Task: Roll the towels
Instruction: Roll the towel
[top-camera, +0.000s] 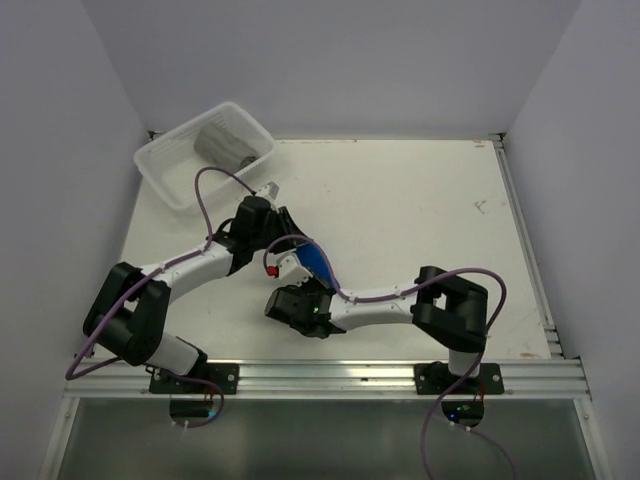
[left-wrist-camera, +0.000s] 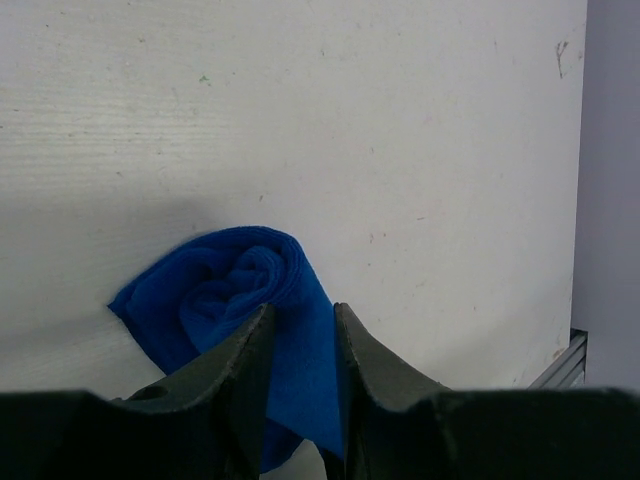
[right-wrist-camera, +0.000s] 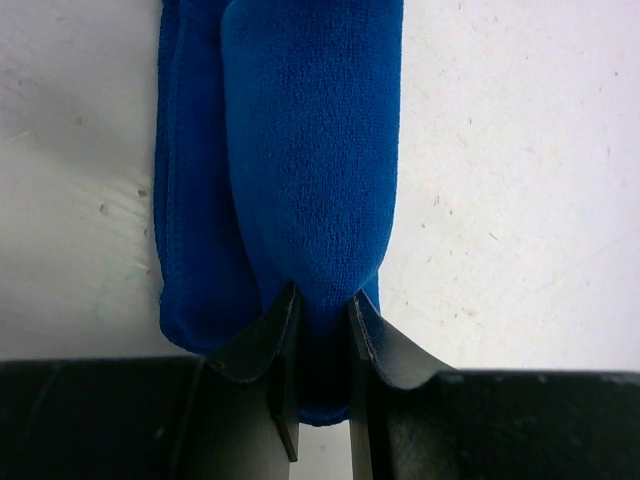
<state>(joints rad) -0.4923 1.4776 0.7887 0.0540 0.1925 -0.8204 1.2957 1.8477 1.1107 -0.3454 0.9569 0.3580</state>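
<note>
The blue towel (right-wrist-camera: 310, 170), a soft napped cloth rolled into a thick cylinder with a spiral end, is held above the white, lightly scuffed table (top-camera: 420, 220) near its front middle. The left gripper (left-wrist-camera: 300, 312) pinches one end and the right gripper (right-wrist-camera: 322, 295) the other, their dark jaws pressed into the cloth. The grey towel (top-camera: 222, 145), bundled, rests in the translucent white plastic basket (top-camera: 165, 180) at the far left corner.

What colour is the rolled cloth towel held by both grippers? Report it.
The rolled cloth towel is plain royal blue; the right wrist view shows it best.
</note>
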